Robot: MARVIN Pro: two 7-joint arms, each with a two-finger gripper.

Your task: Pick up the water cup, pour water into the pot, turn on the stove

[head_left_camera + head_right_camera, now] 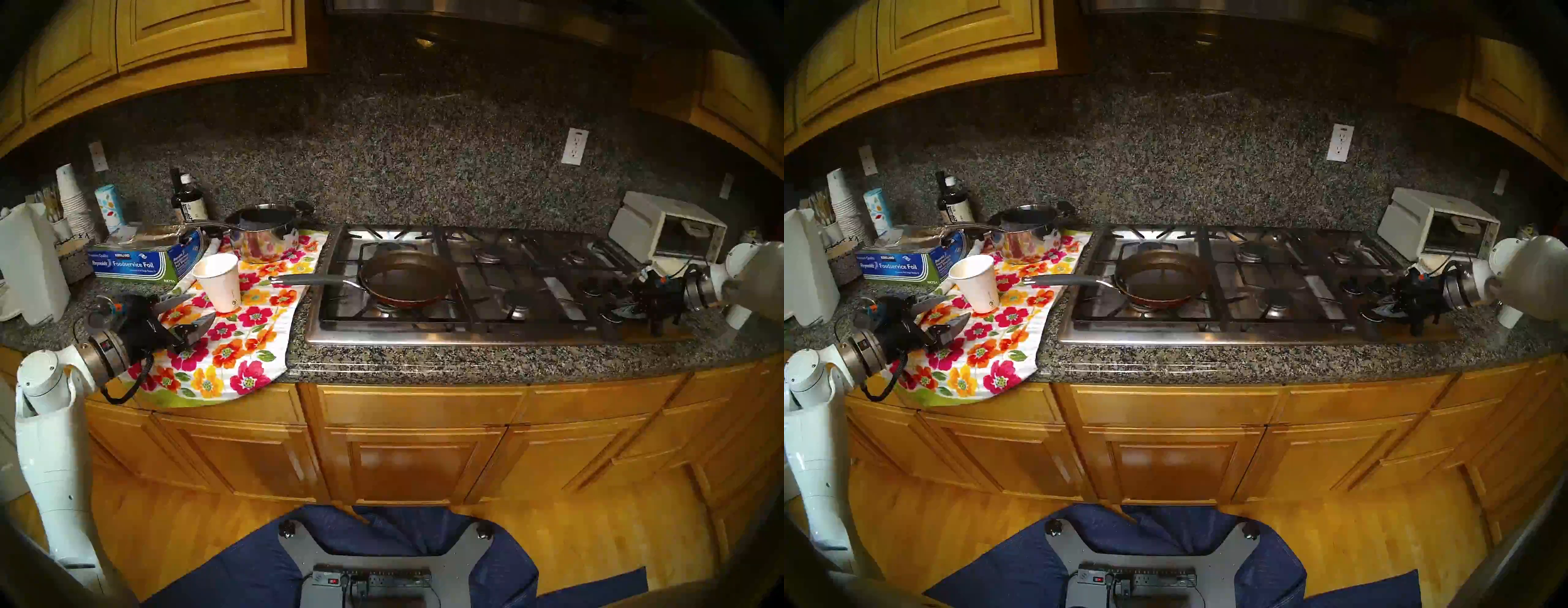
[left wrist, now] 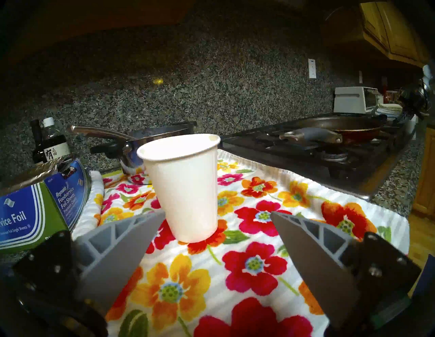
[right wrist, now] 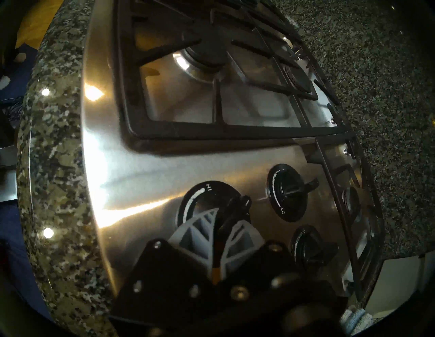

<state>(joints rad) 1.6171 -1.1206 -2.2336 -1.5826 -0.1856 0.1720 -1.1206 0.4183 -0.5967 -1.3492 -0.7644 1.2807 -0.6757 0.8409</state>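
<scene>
Left jaws gape before the upright water cup (image 2: 186,188); right jaws pinch a stove knob (image 3: 237,207).

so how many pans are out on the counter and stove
2: a dark frying pan with a grey handle on the stove's front-left burner, and a shiny steel saucepan on the floral towel.

One cup (image 1: 219,281) stands on one floral towel (image 1: 237,339). One frying pan (image 1: 407,278) sits on one stove (image 1: 424,331) with five burners. Beside them: one steel saucepan (image 1: 265,237), one foil box (image 1: 140,263), two bottles (image 1: 189,199), one stack of cups (image 1: 74,204), one patterned canister (image 1: 109,206), one toaster oven (image 1: 666,227), several wall plates (image 1: 575,146). Three knobs (image 3: 290,191) show in the right wrist view. Two grippers: left (image 1: 191,312), right (image 1: 615,308).
</scene>
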